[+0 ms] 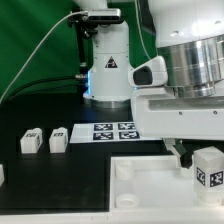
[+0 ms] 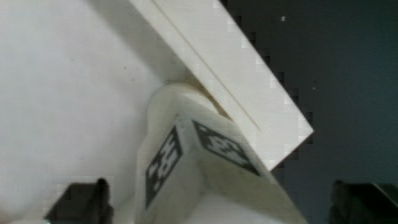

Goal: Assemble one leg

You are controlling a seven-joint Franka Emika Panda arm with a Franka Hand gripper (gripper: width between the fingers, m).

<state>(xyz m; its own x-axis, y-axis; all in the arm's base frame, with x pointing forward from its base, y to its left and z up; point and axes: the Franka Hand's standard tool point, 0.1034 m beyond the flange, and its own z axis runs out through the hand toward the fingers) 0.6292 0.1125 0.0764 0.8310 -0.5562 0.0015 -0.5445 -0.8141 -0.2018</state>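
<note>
Leg (image 1: 30, 141) on black table (image 1: 40, 112), green backdrop (image 1: 25, 35)

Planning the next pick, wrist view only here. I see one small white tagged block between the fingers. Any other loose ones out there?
Observer: Yes, two small white block-shaped plastic legs stand side by side on the black table, at the exterior view's left: the outer leg and the inner leg.
Operator: Anything close to them?
Observer: The thin flat white marker board lies just beyond the inner leg, toward the exterior view's right.
</note>
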